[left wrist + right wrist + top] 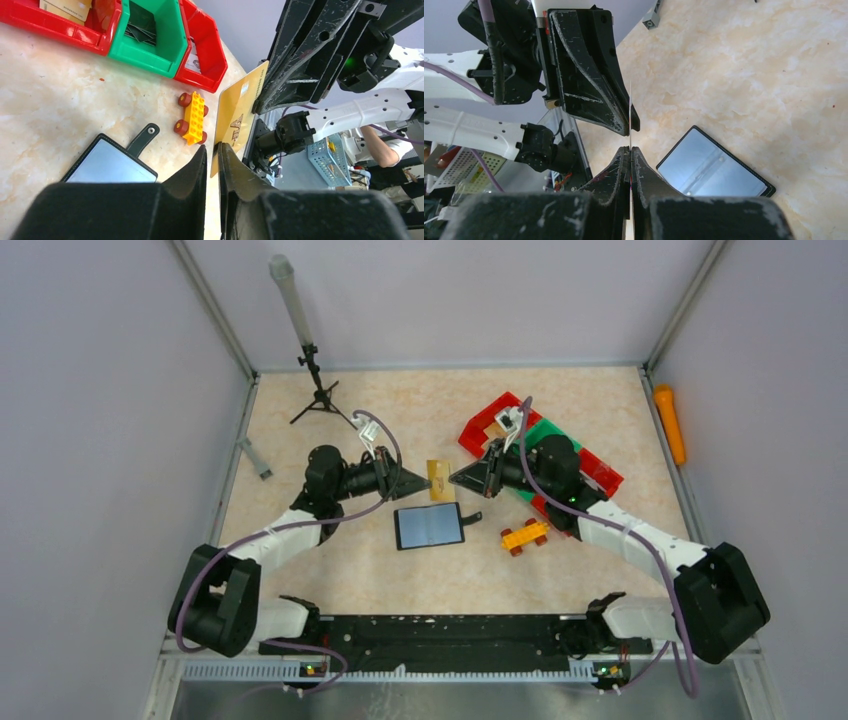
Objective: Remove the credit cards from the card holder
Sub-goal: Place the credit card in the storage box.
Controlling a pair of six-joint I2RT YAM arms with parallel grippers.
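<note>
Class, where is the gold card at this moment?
At the centre of the top view, the gold card is pinched by the right gripper, with the tips of the left gripper at its opposite edge, just beyond the open card holder.

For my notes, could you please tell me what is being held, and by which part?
The gold card: the right gripper is shut on one edge, and the left gripper straddles the opposite edge, grip unclear.

overhead looks down; close opposed wrist views share card holder (112,167).
</note>
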